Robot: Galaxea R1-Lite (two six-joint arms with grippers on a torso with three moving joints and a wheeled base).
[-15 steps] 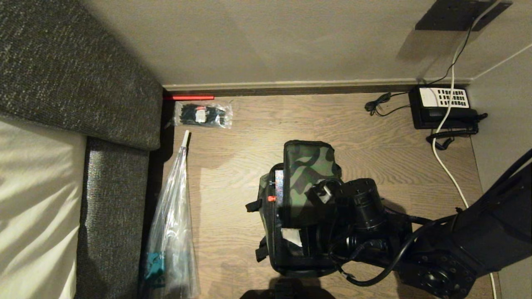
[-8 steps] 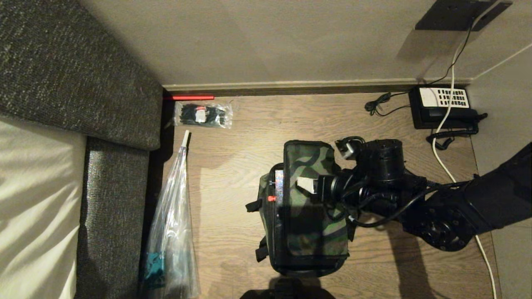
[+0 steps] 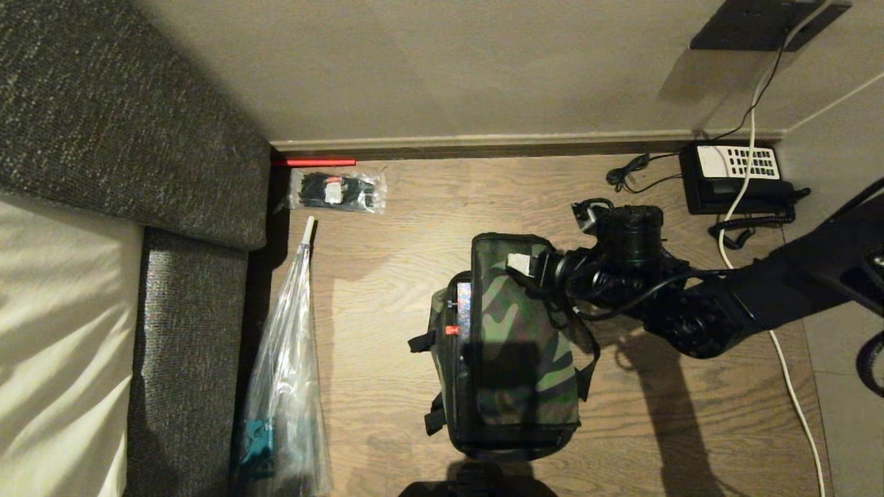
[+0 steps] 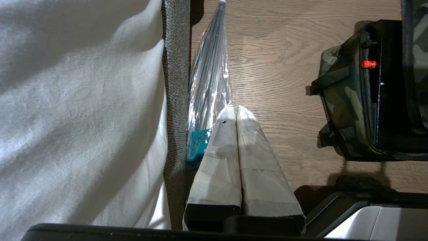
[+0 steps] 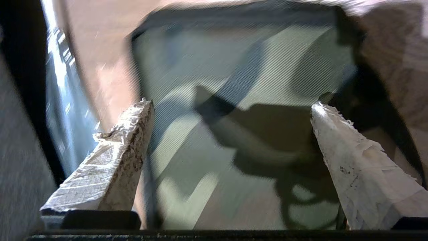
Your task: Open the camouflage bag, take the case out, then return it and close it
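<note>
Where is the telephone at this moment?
In the head view the telephone sits on the floor at the far right, against the wall, beyond the right gripper and the camouflage bag.

Telephone (image 3: 735,178) behind camouflage bag (image 3: 514,345), rightward

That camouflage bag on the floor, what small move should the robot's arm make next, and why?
Probably lower the right gripper onto the far end of the camouflage bag's lid and press it down. The gripper hangs open over that end, holding nothing, while the black case with its red latch shows along one side, so the lid looks laid over but not shut.
</note>
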